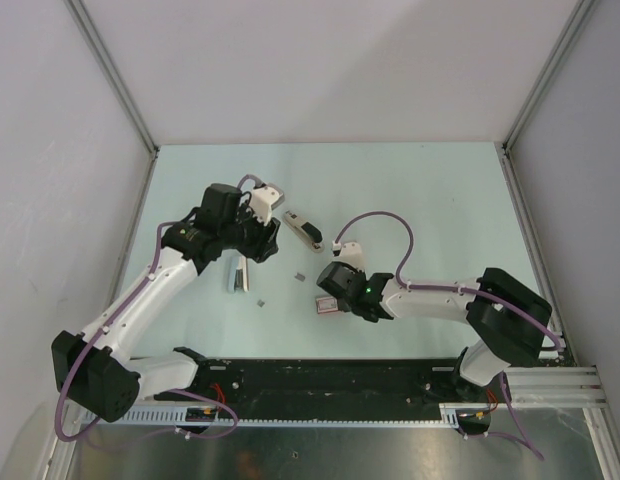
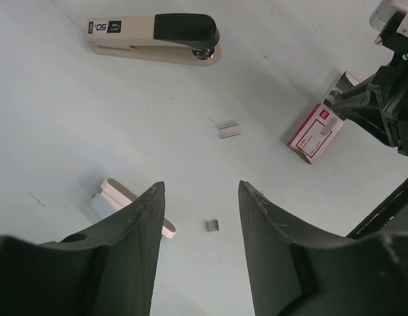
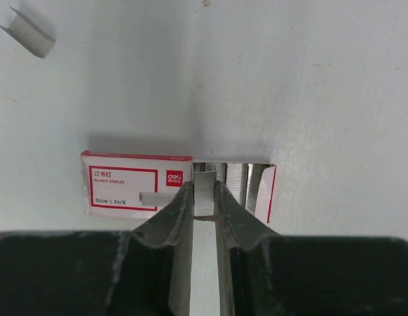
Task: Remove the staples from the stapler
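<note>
Right wrist shows my right gripper point(image 3: 204, 189) clamped on the staples point(image 3: 204, 179) at the box point(image 3: 135, 185) mouth, left gripper point(image 2: 202, 191) apart, stapler point(image 2: 151, 39) lying closed: I judge unloading nearly done.

I saw the stapler point(image 2: 154, 39) lying closed on the table, cream-beige with a black top. Of the staples point(image 2: 229, 131), two short silvery pieces lay loose, apart from it. Another clump sat pinched in the right gripper point(image 3: 204, 192).
</note>
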You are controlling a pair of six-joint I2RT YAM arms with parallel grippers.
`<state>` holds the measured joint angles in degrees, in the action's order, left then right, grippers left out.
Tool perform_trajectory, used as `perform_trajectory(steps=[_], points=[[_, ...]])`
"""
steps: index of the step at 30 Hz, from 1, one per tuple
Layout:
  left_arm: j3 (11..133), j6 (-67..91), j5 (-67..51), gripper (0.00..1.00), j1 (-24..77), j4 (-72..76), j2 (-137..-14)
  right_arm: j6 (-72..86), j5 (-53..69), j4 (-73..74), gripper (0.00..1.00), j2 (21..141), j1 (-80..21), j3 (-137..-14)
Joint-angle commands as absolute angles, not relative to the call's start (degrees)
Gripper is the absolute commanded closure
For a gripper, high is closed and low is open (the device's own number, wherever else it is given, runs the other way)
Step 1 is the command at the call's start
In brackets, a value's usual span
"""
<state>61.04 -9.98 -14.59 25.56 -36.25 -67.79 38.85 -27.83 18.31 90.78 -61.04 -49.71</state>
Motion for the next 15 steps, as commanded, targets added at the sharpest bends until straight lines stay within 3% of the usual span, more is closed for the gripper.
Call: perform_trajectory(steps=[1,15], points=[[60.66,-12.74,-14.93,0.47,25.93,-36.01,-65.97,38.88,-29.31,17.36,1.00,90.98,-60.79,-49.09],[60.66,-12.74,-14.96,0.47,25.93,-36.08,-65.86,38.32,-27.28,14.86,1.00,90.68,-60.73,-48.43]])
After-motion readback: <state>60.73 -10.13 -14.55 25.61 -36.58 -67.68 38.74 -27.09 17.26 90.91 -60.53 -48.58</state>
